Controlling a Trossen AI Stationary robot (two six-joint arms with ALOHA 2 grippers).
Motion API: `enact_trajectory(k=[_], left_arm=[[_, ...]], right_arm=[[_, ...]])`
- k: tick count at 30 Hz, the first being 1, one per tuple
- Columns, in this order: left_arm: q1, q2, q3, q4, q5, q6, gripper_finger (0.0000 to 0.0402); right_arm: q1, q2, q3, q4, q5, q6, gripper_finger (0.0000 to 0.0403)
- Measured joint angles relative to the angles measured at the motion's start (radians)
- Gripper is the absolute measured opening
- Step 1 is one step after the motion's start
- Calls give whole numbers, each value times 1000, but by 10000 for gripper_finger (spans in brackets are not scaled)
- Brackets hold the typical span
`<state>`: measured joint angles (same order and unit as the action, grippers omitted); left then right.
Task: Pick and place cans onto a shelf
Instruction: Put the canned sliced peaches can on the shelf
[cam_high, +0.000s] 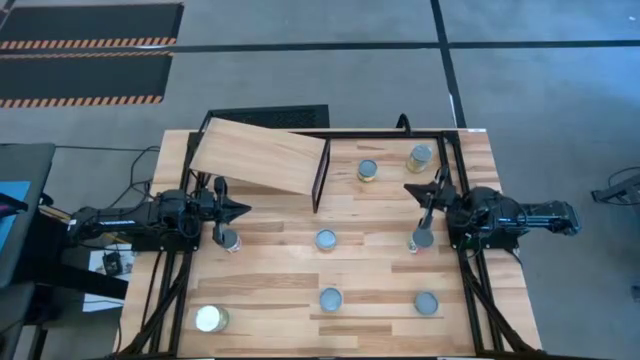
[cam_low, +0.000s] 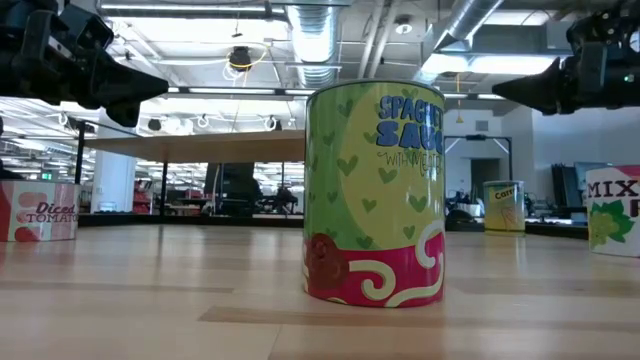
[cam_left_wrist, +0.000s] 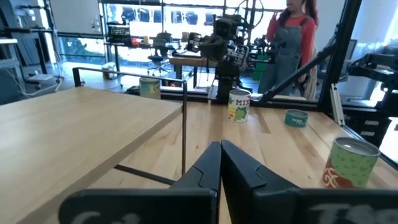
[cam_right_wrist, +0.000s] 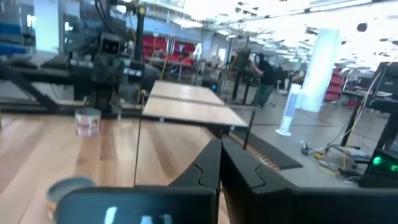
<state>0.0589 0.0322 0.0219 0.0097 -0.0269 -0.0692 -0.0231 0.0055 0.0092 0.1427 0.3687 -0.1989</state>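
Both claws pressed together and empty, cans upright and scattered, shelf bare.

In the high view the left claw (cam_high: 238, 210) sits at 9 o'clock of the desk (cam_high: 380, 290), its tip just below the slanted shelf (cam_high: 258, 156); a can (cam_high: 229, 239) stands right beside it at its 6 o'clock. The right claw (cam_high: 414, 190), at 3 o'clock, has a can (cam_high: 421, 239) close at its 6 o'clock. Every can's long axis is vertical, round top up. The left arm is nearer the shelf; the centre can (cam_high: 326, 240) lies between the arms.
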Motion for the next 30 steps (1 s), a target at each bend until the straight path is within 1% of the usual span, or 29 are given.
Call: enact_trajectory(k=[2, 6, 9, 11, 14, 17, 21, 25, 27, 30], left_arm=[[0, 0, 0, 3, -7, 4, 0], [0, 0, 0, -4, -42, 4, 0], [0, 0, 0, -4, -57, 7, 0], [0, 0, 0, 1, -57, 13, 0], [0, 0, 0, 10, -58, 18, 0], [0, 0, 0, 8, -60, 32, 0], [0, 0, 0, 9, -60, 36, 0], [0, 0, 0, 9, -60, 48, 0], [0, 0, 0, 9, -60, 61, 0], [0, 0, 0, 11, -60, 73, 0]], right_arm=[[0, 0, 5, 29, -3, 9, 33], [1, 0, 10, 142, -3, 90, 33], [-23, 12, 12, 247, -3, 63, 33], [-40, 28, 12, 267, -8, 67, 28], [-65, 69, 12, 271, -61, 59, 9], [-88, 161, 12, 352, -92, 57, 8], [-107, 311, 24, 480, -135, 15, 4], [-124, 477, 80, 480, -146, 26, 3], [-132, 561, 122, 481, -172, 47, 3], [-145, 684, 198, 407, -190, 91, 3]])
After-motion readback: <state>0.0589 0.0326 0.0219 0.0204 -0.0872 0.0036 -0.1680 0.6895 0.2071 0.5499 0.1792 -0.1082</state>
